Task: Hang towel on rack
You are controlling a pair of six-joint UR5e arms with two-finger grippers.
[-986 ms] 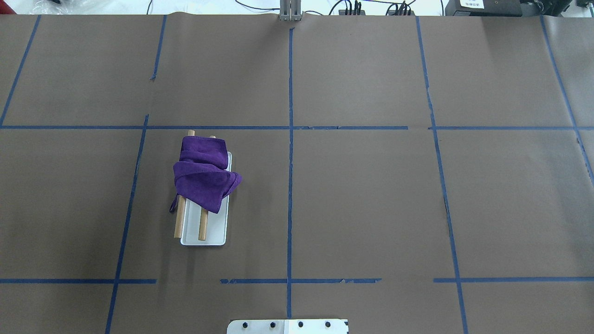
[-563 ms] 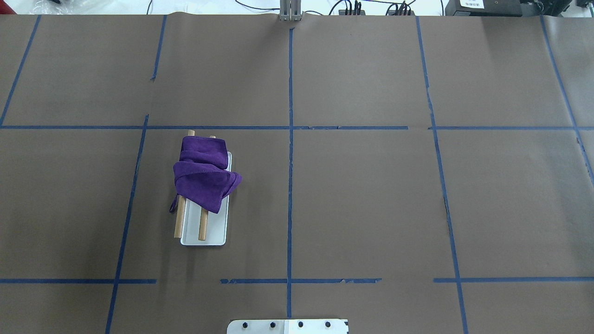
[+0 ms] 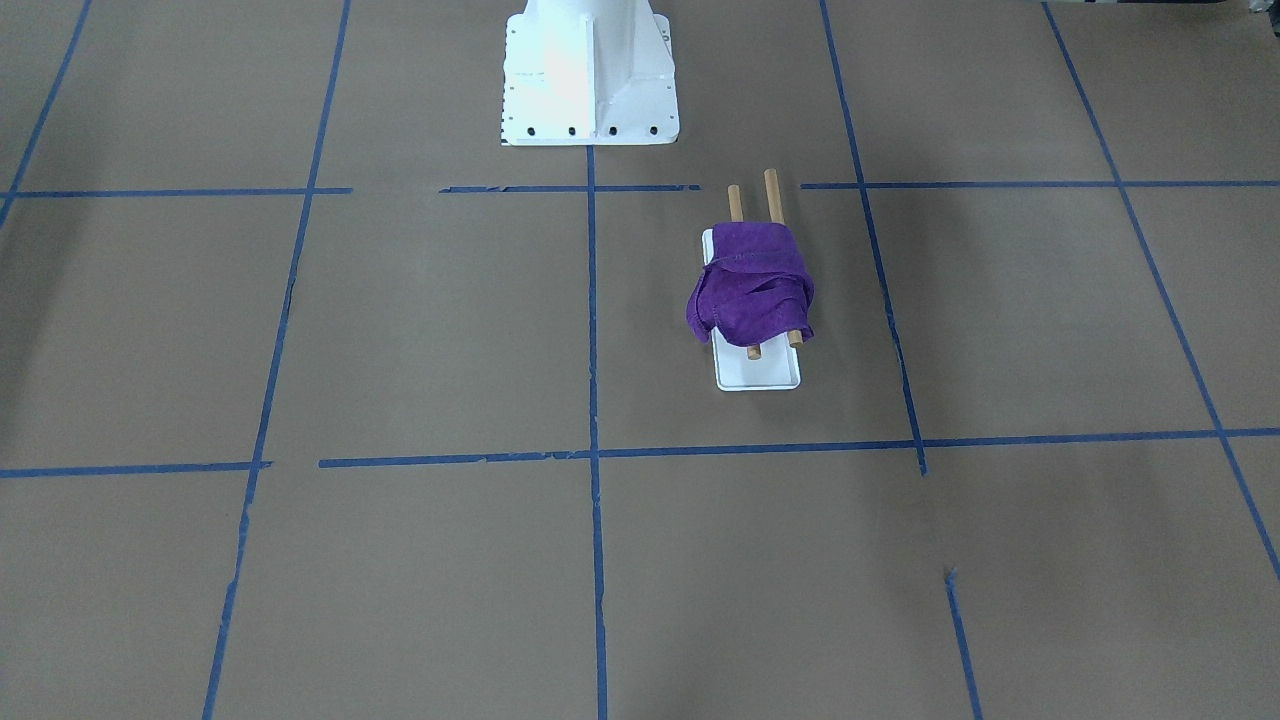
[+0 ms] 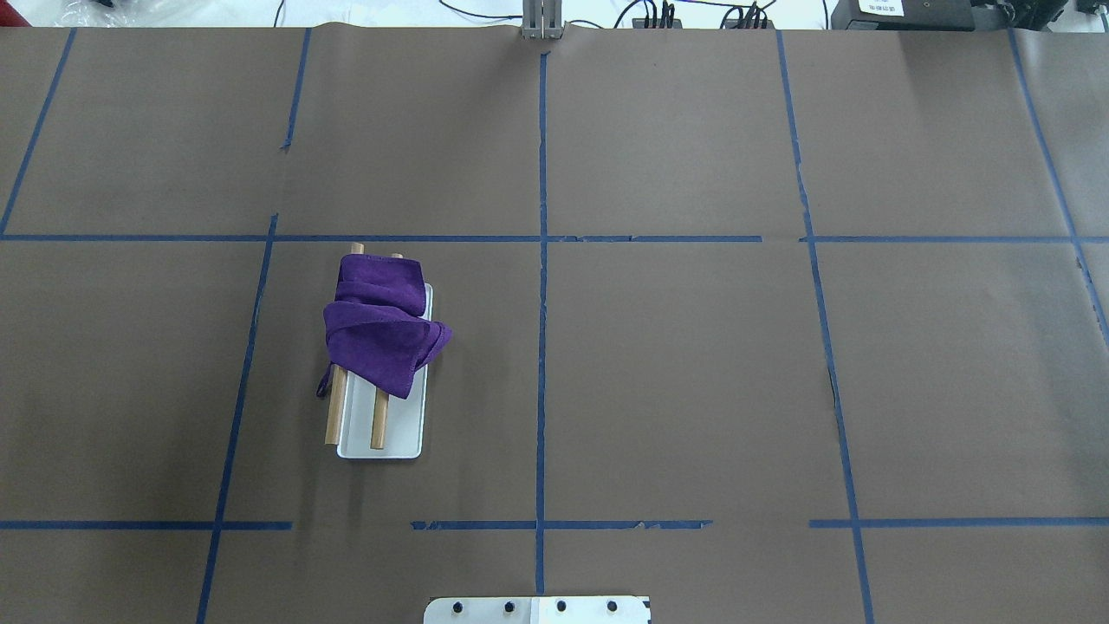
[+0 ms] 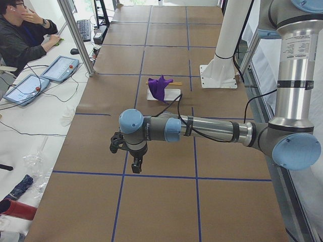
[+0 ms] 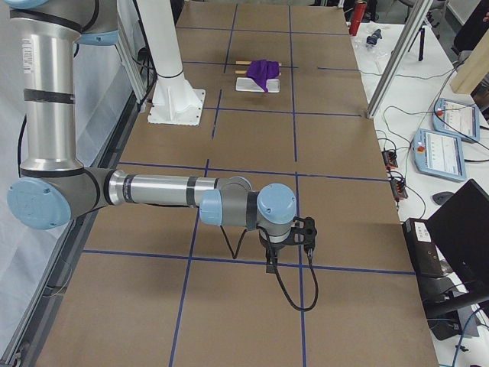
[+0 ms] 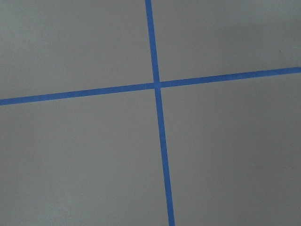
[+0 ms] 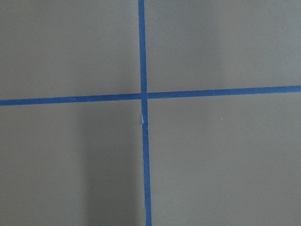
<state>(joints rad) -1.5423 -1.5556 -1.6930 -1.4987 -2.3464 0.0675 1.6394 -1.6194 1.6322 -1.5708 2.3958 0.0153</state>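
Your left arm (image 5: pixel 212 128) hangs over the left end of the desk (image 4: pixel 693 347); whether the left jaws are spread or pressed together cannot be told. At 9 o'clock from centre, the purple towel (image 4: pixel 381 334) lies bunched across the top of the wooden rack (image 4: pixel 379 425), spilling toward 3 o'clock. The right arm (image 6: pixel 160 189) hangs over the right end, the right jaws equally unreadable. Hanging looks done; you likely need only neaten the drape or stop.

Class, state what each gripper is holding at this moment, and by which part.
Nothing is held. The towel lies bunched over the rack, far from the left gripper and the right gripper.
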